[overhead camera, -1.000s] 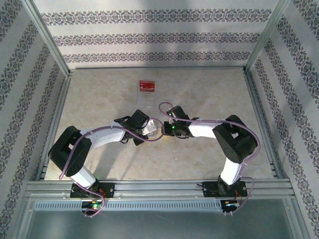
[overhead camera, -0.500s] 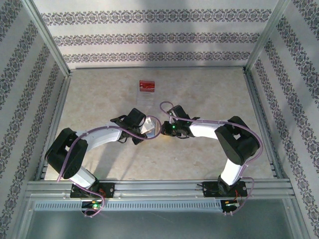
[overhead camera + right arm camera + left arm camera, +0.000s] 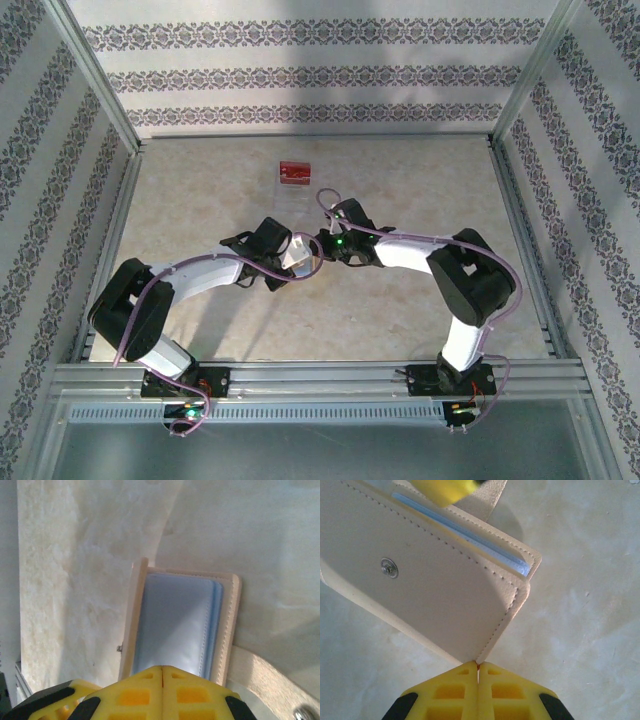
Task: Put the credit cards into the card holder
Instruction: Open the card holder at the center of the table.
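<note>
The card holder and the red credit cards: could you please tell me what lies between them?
In the top view, what looks like a clear plastic box lies between the credit cards and the card holder.

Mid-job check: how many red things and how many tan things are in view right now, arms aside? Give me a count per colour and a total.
Red: 1, a stack of credit cards, too small to count singly
Tan: 1, the card holder
Total: 2
</note>
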Motion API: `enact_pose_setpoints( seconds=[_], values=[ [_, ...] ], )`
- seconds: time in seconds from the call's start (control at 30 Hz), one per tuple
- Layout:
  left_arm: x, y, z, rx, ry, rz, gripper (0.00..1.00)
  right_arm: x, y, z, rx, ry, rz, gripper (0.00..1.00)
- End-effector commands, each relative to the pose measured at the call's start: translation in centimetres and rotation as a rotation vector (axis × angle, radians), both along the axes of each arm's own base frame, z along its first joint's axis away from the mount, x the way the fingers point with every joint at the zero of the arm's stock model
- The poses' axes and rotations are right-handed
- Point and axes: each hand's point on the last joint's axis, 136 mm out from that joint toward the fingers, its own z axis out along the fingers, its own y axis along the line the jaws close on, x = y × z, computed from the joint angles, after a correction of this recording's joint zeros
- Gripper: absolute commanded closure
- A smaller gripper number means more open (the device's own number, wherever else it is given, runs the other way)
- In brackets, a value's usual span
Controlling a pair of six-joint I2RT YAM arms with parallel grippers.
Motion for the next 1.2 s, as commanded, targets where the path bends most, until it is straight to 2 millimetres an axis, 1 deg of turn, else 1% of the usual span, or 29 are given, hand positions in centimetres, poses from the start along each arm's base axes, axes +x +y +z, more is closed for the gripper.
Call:
enact_pose_setpoints(
  seconds=[0.0, 0.07, 0.1, 0.13, 0.17, 0.2, 0.23, 0.3, 0.43, 0.57, 0.7, 0.8, 0.93, 0.97, 1.03, 1.17],
  values=[
    [0.0, 0.3, 0.6, -0.034, -0.006, 0.018, 1.0, -0.2, 2.1, 0.0, 0.056, 0.026, 0.035, 0.96],
    [0.0, 0.4, 0.7, -0.041, -0.005, 0.027, 0.99, -0.2, 3.0, 0.3, 0.074, 0.024, 0.051, 0.96],
    [0.0, 0.4, 0.9, -0.048, -0.002, 0.033, 0.85, -0.1, 3.4, 0.5, 0.081, 0.02, 0.056, 0.96],
    [0.0, 0.5, 1.2, -0.056, 0.0, 0.035, 0.67, -0.1, 3.6, 0.7, 0.088, 0.017, 0.061, 0.96],
    [-0.2, 0.4, 1.7, -0.072, 0.014, 0.029, 0.53, -0.1, 3.9, 1.0, 0.095, 0.012, 0.064, 0.96],
    [-0.6, 0.3, 2.4, -0.101, 0.041, 0.016, 0.46, -0.1, 4.1, 1.4, 0.103, 0.006, 0.068, 0.96],
    [-1.0, 0.3, 3.5, -0.14, 0.065, 0.0, 0.44, -0.1, 4.3, 1.5, 0.103, 0.003, 0.071, 0.95],
    [-1.2, 0.8, 5.3, -0.214, 0.099, 0.015, 0.42, -0.1, 4.8, 1.7, 0.106, 0.0, 0.08, 0.95],
    [0.2, 3.8, 8.3, -0.301, 0.078, 0.131, 0.4, -0.2, 6.2, 1.5, 0.112, 0.007, 0.106, 0.95],
    [1.3, 5.7, 10.1, -0.328, 0.028, 0.194, 0.39, -0.2, 7.9, 1.1, 0.095, 0.014, 0.143, 0.94],
    [2.1, 6.5, 10.9, -0.346, 0.008, 0.24, 0.4, -0.2, 9.3, 0.0, 0.055, 0.025, 0.176, 0.94],
    [2.0, 6.6, 10.5, -0.342, 0.012, 0.239, 0.46, -0.2, 9.9, -0.6, 0.002, 0.018, 0.201, 0.94],
    [1.9, 6.6, 9.4, -0.319, 0.021, 0.217, 0.5, 0.0, 9.5, -1.4, -0.066, 0.012, 0.203, 0.94],
    [1.9, 6.7, 9.1, -0.312, 0.021, 0.216, 0.51, 0.0, 9.3, -1.3, -0.07, 0.011, 0.2, 0.94],
    [2.1, 6.6, 8.6, -0.297, 0.022, 0.212, 0.54, 0.1, 9.0, -0.4, -0.062, -0.004, 0.195, 0.93],
    [1.9, 5.2, 7.4, -0.253, 0.031, 0.15, 0.56, 0.3, 7.9, 1.2, -0.057, -0.04, 0.175, 0.92]
  ],
)
